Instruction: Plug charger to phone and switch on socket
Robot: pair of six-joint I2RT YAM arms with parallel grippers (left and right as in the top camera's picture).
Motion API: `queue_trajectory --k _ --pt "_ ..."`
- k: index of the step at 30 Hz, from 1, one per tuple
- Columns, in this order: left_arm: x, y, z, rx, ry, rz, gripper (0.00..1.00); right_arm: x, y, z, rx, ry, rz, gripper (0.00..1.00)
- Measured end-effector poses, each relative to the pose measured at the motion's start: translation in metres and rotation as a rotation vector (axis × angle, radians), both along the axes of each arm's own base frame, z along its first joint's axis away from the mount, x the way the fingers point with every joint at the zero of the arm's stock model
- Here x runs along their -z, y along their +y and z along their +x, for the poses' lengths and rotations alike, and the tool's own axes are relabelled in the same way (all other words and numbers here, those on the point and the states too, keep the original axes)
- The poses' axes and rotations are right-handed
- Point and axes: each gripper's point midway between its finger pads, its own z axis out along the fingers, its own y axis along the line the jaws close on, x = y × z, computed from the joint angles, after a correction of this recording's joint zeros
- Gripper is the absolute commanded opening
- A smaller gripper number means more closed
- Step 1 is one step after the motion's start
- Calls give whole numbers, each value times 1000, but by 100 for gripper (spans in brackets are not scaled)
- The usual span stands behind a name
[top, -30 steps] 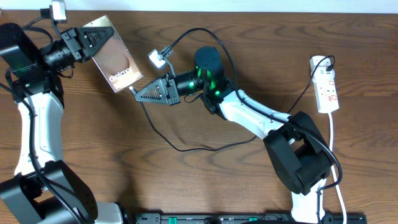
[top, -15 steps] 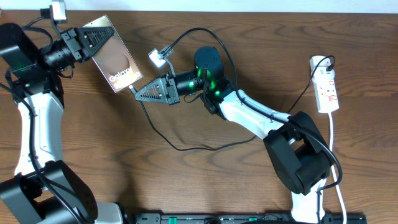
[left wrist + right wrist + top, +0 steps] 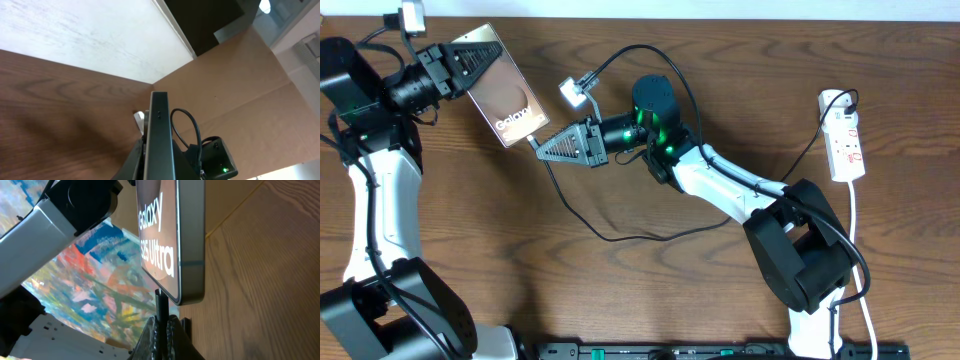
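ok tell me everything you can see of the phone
The phone is a flat bronze-brown slab with white "Galaxy S25 Ultra" lettering and a metallic-looking rim. The left gripper is shut on its upper end, holding it tilted, lower end toward the right gripper, which holds the charger plug at the phone's bottom edge; whether it's seated can't be told.

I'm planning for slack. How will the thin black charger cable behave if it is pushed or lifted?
Probably floppy: the charger cable lies in loose curves across the table. Pushed, it would likely buckle, which may be why the right gripper pinches it near the tip, at the phone. It is thin, so likely light.
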Motion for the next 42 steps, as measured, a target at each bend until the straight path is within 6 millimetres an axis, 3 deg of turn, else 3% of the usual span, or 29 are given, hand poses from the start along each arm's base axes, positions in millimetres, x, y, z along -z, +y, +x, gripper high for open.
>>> queue_trajectory --k 42 --pt "0 3 3 -21 3 0 7 -4 0 2 14 24 8 1"
